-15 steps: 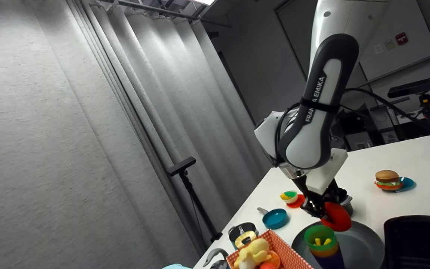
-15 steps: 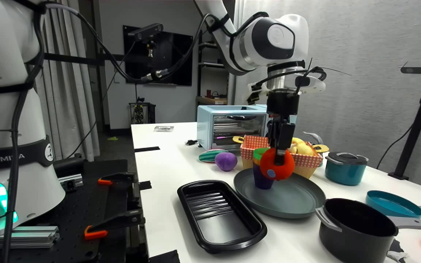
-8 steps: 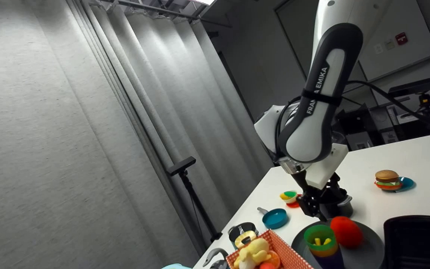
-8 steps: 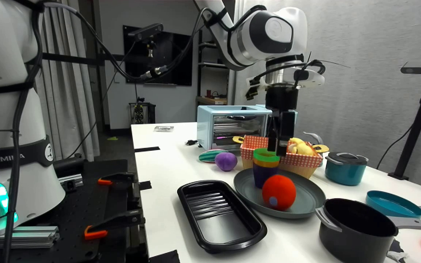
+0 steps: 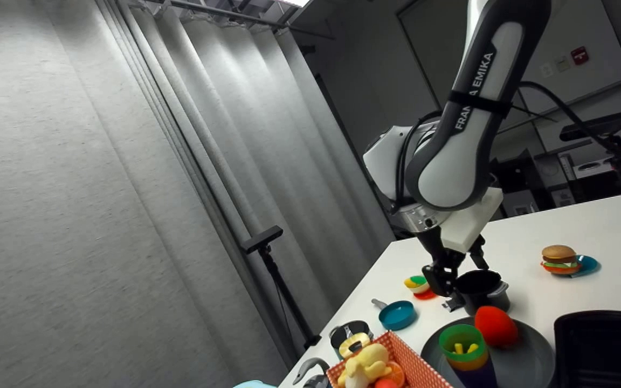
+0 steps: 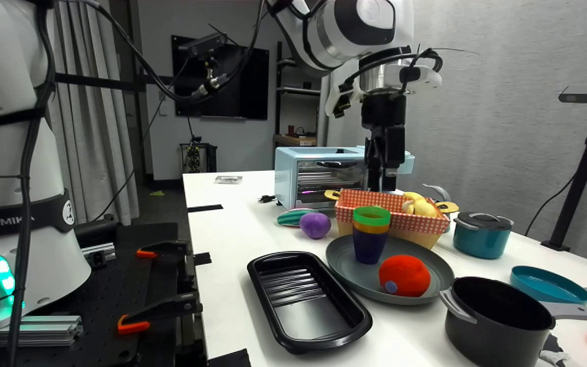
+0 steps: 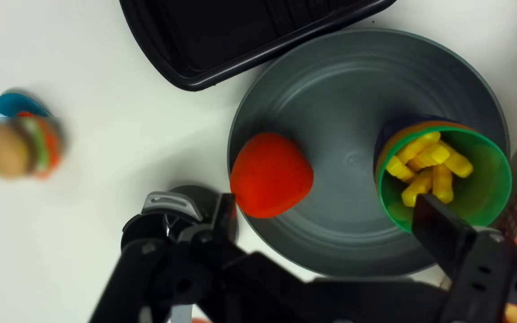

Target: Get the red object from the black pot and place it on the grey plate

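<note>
The red object (image 6: 404, 275), rounded and bright, rests on the grey plate (image 6: 440, 272) near the edge beside the black pot (image 6: 487, 334). The inside of the pot shows dark in both exterior views. In the wrist view the red object (image 7: 271, 176) lies at the plate's left side, with the pot (image 7: 198, 195) partly hidden behind a finger. My gripper (image 7: 326, 201) stands wide open, nothing between its fingers. In an exterior view the gripper (image 6: 381, 186) hangs well above the plate, apart from the red object.
A stacked cup (image 6: 370, 247) with yellow pieces stands on the plate. Close by are a black rectangular container (image 6: 306, 300), a checked basket (image 6: 354, 199) of toys, a teal pan (image 6: 548, 284) and a light blue toaster oven (image 6: 293, 176). A burger toy (image 5: 559, 258) lies farther off.
The gripper was holding the red object over the plate, opened and let it drop there, then rose. The red object has since rolled a little toward the black pot.
</note>
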You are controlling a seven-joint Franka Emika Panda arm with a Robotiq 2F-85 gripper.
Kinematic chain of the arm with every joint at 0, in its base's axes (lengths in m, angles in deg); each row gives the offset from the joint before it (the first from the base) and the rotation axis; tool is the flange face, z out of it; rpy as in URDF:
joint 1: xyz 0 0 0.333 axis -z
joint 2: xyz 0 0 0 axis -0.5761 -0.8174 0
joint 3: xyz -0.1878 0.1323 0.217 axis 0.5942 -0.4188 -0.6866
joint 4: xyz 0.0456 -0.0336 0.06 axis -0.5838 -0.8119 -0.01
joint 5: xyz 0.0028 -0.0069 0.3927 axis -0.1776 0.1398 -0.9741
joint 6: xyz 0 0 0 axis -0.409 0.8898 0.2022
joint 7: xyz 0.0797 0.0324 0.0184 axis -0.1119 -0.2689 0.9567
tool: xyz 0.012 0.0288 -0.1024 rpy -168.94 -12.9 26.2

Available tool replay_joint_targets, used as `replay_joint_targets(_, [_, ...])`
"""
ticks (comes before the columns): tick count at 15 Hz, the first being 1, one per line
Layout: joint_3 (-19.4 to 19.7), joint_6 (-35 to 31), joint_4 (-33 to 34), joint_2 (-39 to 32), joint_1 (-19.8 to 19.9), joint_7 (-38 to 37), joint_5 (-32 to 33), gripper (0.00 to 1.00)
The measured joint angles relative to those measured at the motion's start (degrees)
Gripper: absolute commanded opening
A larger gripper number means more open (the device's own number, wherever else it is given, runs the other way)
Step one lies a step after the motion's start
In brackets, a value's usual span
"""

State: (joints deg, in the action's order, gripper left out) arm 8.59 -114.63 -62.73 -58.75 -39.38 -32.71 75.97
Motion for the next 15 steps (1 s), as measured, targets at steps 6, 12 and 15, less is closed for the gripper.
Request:
replay_joint_targets(6, [-2.89, -0.09, -6.93, 8.18, 0.0, -3.62, 4.73, 1.0])
replay_joint_targets(12, [-4.37, -0.27, -11.11, 12.53, 0.0, -5.31, 6.04, 1.0])
replay_joint_targets(15, [-4.37, -0.45, -11.25, 12.54, 0.0, -5.31, 6.04, 1.0])
